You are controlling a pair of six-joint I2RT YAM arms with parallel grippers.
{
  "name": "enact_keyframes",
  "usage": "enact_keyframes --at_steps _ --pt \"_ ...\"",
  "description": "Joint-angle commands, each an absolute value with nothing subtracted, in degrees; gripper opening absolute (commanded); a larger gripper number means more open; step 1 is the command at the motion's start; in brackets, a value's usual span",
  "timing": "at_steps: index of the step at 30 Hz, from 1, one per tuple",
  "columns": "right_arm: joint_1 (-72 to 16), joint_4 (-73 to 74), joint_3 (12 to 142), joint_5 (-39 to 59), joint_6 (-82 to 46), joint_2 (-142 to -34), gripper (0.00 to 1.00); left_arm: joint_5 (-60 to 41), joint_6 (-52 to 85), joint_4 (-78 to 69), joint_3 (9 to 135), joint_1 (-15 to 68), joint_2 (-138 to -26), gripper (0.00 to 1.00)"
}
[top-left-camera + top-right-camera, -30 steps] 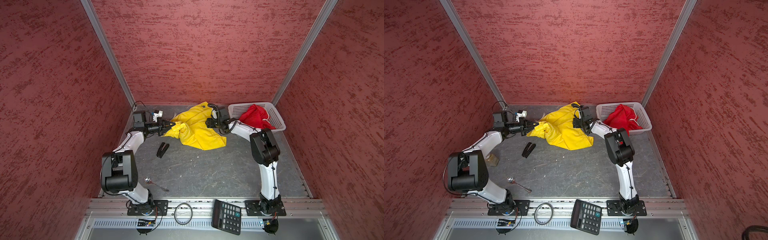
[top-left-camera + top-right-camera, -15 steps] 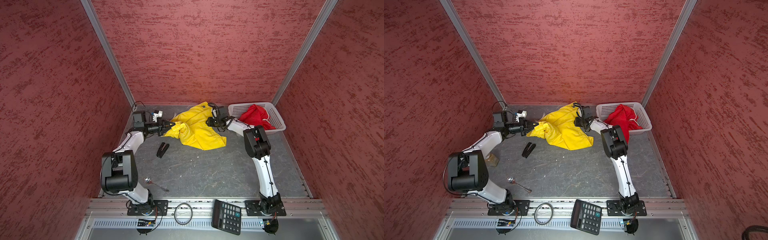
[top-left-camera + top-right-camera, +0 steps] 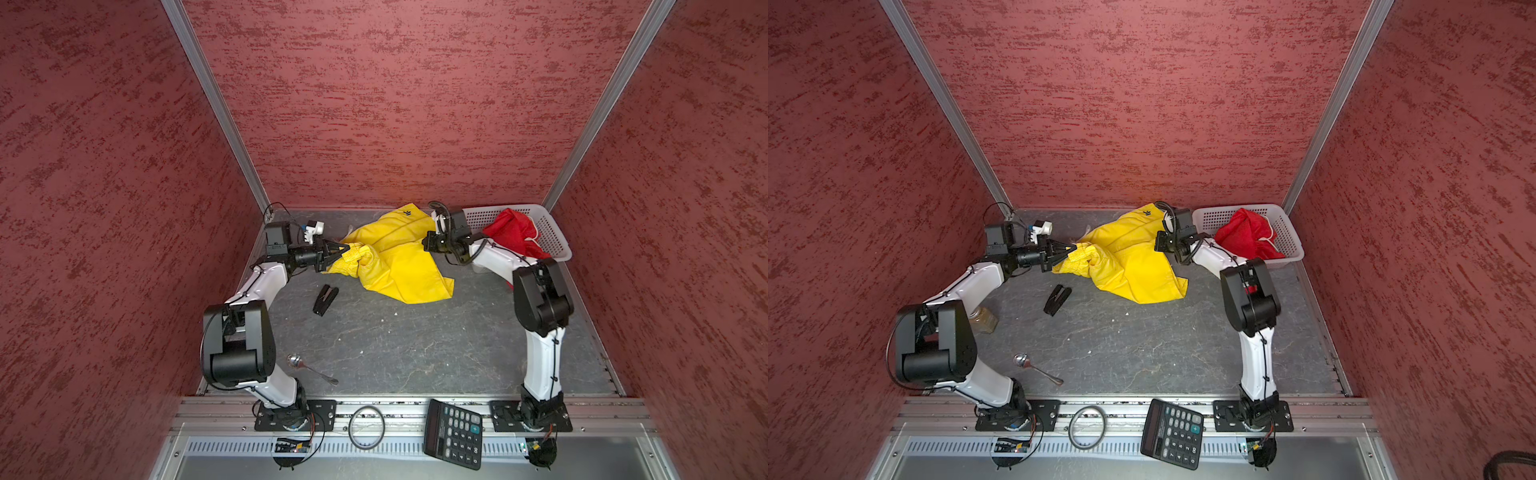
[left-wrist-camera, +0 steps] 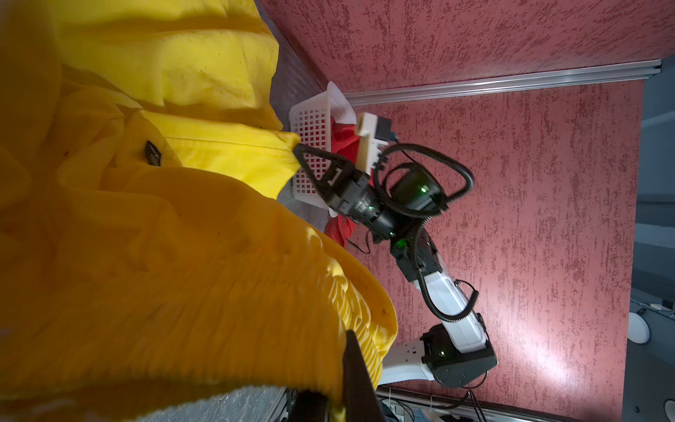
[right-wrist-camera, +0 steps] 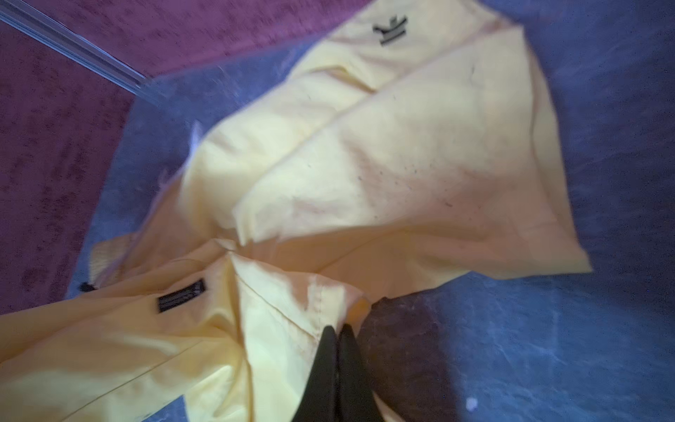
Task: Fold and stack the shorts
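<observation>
**Shorts: yellow on table, red in basket**

Yellow shorts point(image 3: 395, 262): unfolded and crumpled, at the back centre of the grey table point(image 3: 395, 340). The gathered elastic waistband point(image 3: 353, 254) is bunched and raised at the left. One leg lies flat toward the front. Small dark label point(image 5: 181, 295) showing.

Red shorts point(image 3: 513, 232): heaped in the white basket point(image 3: 482, 216), reaching its front rim. White drawstring point(image 3: 532, 237) visible.

Both arms stretched inward, left pincer point(image 3: 345, 248) and right pincer point(image 5: 338, 333) clamped

Yellow shorts point(image 3: 399, 266), red shorts point(image 3: 515, 232), white perforated basket point(image 3: 550, 235), mottled grey table point(image 3: 415, 345), streaked maroon walls point(image 3: 395, 104).
</observation>
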State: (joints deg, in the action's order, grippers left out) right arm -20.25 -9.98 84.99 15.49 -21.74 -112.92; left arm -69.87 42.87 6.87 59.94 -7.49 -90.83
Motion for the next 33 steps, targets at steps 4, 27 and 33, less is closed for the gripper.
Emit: enact_keyframes --at_steps 4,27,33 --pt "-19.32 -4.97 73.94 11.08 -20.65 -97.91 0.00 -68.80 42.36 7.25 57.24 -7.99 -88.36 0.08" --pt "-15.29 -17.95 22.45 -5.63 -38.38 -48.82 0.00 -62.78 44.23 3.52 48.41 -7.83 -89.91 0.05" --pt "-3.73 -16.48 15.16 0.57 -40.87 -46.22 0.00 -60.11 44.42 3.30 46.23 -8.82 -89.55 0.02"
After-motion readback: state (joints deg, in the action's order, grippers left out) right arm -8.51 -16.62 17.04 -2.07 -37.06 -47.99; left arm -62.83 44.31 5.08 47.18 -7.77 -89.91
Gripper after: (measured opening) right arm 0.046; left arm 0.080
